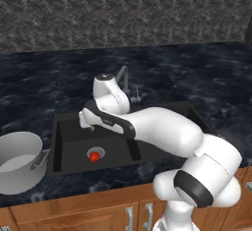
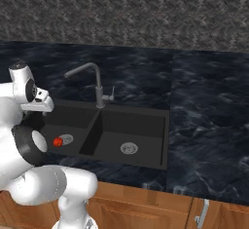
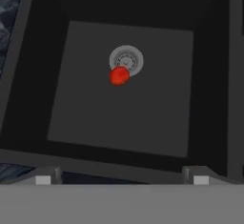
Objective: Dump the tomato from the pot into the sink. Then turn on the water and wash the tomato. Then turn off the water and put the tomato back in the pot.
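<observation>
Hand view: a small bright red round tomato [image 3: 119, 76] is seen lying on the floor of one basin of the matte black rectangular double-basin sink [image 3: 28, 99], touching the edge of that basin's round silver drain ring [image 3: 127, 59]. The tool [image 3: 122, 179] is held above this basin with its jaws spread wide apart and nothing between them; the two pale fingertips [image 3: 44, 179] are seen at the bottom of the view, clear of the tomato.

From the left base view, the tomato [image 1: 93, 157] is seen in the left basin, beside the drain, and the white arm [image 1: 162, 129] is stretched over the sink [image 1: 61, 141] from the front edge of the dark marbled table [image 1: 44, 82]. A wide silver-grey metal pot with a pale interior [image 1: 17, 161] is set upright on the table just left of the sink, near the front edge, with one loop handle towards the sink.

From the right base view, the tomato [image 2: 57, 142] is seen in the left basin and a second silver drain [image 2: 129, 148] in the right basin. A curved silver tap [image 2: 92, 79] is mounted at the back edge of the sink [image 2: 163, 140], above the centre divider.
</observation>
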You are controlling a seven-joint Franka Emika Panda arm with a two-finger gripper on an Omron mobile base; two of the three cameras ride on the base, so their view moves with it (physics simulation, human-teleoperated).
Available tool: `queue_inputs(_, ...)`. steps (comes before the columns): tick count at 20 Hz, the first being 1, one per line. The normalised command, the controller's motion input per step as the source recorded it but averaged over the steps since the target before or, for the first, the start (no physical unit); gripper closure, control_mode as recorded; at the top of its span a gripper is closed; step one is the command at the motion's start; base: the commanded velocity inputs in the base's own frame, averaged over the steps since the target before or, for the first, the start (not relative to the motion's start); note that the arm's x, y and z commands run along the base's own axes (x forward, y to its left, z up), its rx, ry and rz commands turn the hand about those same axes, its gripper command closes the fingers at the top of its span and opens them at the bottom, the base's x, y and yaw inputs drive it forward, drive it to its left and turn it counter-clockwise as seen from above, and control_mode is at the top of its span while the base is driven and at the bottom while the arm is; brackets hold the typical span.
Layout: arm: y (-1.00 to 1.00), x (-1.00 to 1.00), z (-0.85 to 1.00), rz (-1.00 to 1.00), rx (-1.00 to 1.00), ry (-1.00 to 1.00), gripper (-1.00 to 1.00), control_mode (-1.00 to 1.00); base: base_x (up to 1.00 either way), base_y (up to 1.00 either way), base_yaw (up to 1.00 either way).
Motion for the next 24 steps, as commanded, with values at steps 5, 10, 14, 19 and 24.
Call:
queue_inputs(5,0.09,0.51,-0.52,0.0,-0.07,0.1,-1.0,-1.0,0.0,0.0,0.0)
queue_inputs(10,0.01,0.37,-0.54,0.0,-0.05,0.12,-1.0,-1.0,0.0,0.0,0.0)
queue_inputs(14,0.0,0.22,-0.54,0.0,-0.01,0.14,-1.0,-1.0,0.0,0.0,0.0)
queue_inputs(19,0.03,0.22,-0.6,0.0,-0.01,0.15,-1.0,-1.0,0.0,0.0,0.0)
queue_inputs(24,0.08,0.14,-0.61,0.0,-0.04,0.11,-1.0,-1.0,0.0,0.0,0.0)
